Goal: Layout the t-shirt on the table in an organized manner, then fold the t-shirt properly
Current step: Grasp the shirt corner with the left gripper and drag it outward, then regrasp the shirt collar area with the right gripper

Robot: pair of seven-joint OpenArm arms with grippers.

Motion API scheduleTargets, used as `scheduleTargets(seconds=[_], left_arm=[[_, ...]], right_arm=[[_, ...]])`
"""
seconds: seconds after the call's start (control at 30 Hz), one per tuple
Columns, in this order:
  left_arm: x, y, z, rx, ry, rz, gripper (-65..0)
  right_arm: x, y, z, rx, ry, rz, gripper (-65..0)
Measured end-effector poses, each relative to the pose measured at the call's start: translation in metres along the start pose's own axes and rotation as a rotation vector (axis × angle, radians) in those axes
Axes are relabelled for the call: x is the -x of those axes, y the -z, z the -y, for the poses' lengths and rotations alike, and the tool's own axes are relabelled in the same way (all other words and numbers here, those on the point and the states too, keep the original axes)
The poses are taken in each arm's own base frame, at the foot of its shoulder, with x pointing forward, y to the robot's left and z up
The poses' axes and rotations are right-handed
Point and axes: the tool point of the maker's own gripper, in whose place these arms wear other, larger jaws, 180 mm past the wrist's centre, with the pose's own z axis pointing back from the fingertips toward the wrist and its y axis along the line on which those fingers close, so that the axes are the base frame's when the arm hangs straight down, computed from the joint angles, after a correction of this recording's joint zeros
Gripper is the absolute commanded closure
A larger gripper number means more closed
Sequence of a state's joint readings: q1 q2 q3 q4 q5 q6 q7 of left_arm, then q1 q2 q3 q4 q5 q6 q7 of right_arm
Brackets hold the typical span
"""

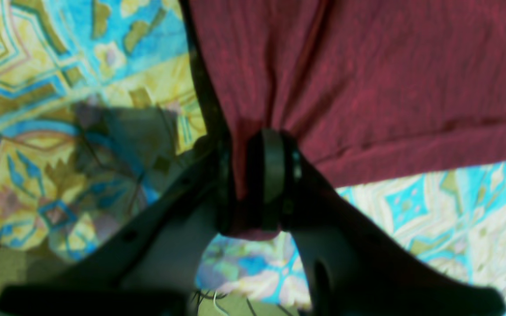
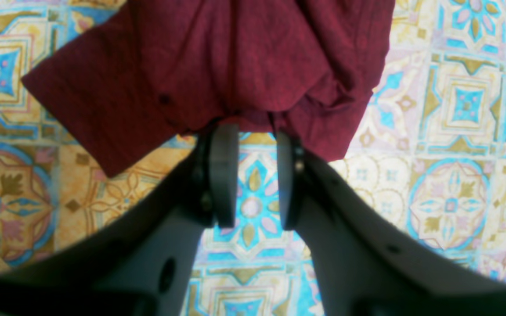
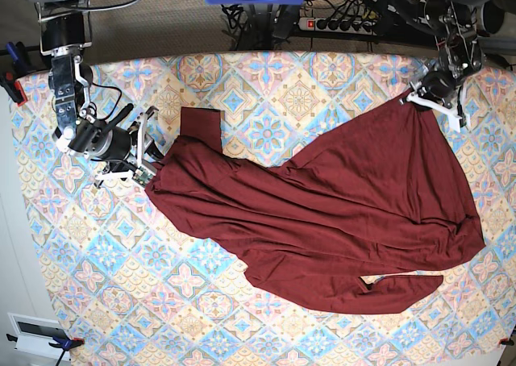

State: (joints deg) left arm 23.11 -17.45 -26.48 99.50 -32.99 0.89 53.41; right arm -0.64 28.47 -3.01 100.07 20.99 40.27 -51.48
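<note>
Base view shows the t-shirt [image 3: 322,229] sprawled diagonally over the table [image 3: 105,285], a long maroon mass running from about ten o'clock down to four o'clock, with one sleeve poking up near eleven o'clock and a loose tail of cloth curled at five o'clock. The left tool [image 1: 253,184] sits at the one o'clock corner of the table and is clamped on a pinch of the t-shirt's edge, a tuck of maroon cloth showing between its dark pads. The right tool [image 2: 255,175] is at nine o'clock, its jaws standing apart with the patterned table visible between them; the fabric bunches just past the tips, touching or nearly so, but nothing is gripped. The step in hand looks like spreading the garment flat. To do that well, the right tool probably needs to close on the hem or shoulder in front of it, taking one layer only, and then both tools should draw outward together, keeping the cloth low so it slides rather than folds under. The jersey is thin, soft and limp, falling in shallow ripples and gathering into tight creases at each pinch; it is plain and unprinted. The table cover is smooth, in pastel diamond and floral tiles.
</note>
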Motion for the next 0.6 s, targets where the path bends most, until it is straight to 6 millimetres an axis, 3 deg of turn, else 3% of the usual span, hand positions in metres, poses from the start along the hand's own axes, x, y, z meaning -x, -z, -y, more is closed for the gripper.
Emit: scheduleTargets(seconds=[0.2,0.37,0.43,0.6], left_arm=[[0.004,-0.022,0.008,0.011,0.06,0.02,-7.3],[0.015,-0.034,0.029,0.091,0.185,0.008,0.0],[0.019,-0.037,0.027,0.085,0.198,0.001,0.0],[0.039,-0.046,0.0,0.026,0.285,-0.083,0.0]], right_arm=[[0.0,0.0,0.0,0.0,0.0,0.001,-14.4],[0.001,0.0,0.0,0.0,0.0,-0.002,-14.4],[0.001,0.0,0.0,0.0,0.0,-0.001,-14.4],[0.0,0.0,0.0,0.0,0.001,0.0,-14.4]])
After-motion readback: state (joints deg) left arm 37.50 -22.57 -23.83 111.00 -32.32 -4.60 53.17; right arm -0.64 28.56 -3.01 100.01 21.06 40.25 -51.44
